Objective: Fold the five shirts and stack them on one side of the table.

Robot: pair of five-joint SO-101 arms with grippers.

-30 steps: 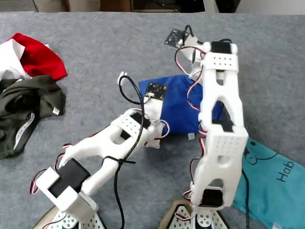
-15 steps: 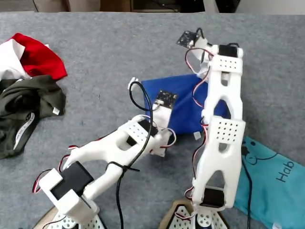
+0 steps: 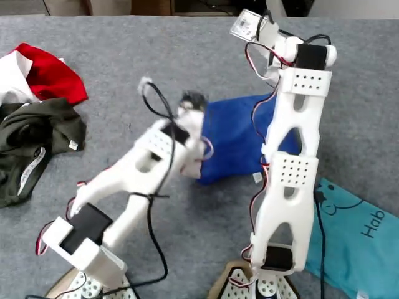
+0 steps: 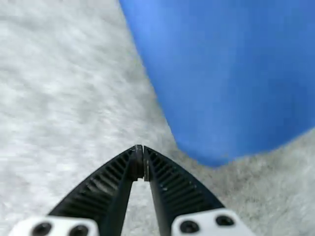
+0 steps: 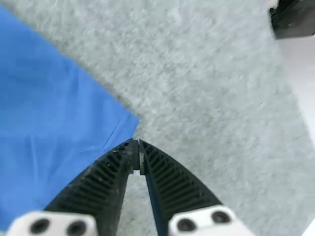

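High view looks down on a grey table (image 3: pixel 124 50) with the blue shirt (image 3: pixel 230 140) lying flat in a compact shape near the middle. The left arm (image 3: pixel 137 174) stretches from the near left to that shirt's left edge, and the right arm (image 3: pixel 290 168) runs from the near side across the shirt's right part towards the far edge of the table. In the left wrist view the left hand (image 4: pixel 140 164) has its fingers pressed together at the tips with nothing between them; it hangs over bare table just beside the shirt's edge, apart from the cloth. In the right wrist view the right hand (image 5: pixel 136 156) is likewise closed tip to tip, over the table right by a corner of the blue shirt, and no cloth shows between the tips. At the far left lies a loose pile: a red shirt (image 3: pixel 47 71), a white shirt (image 3: pixel 11 81) touching it, and a crumpled green shirt (image 3: pixel 37 134) nearer. A teal shirt (image 3: pixel 355 230) lies flat at the near right, beside the right arm's base.
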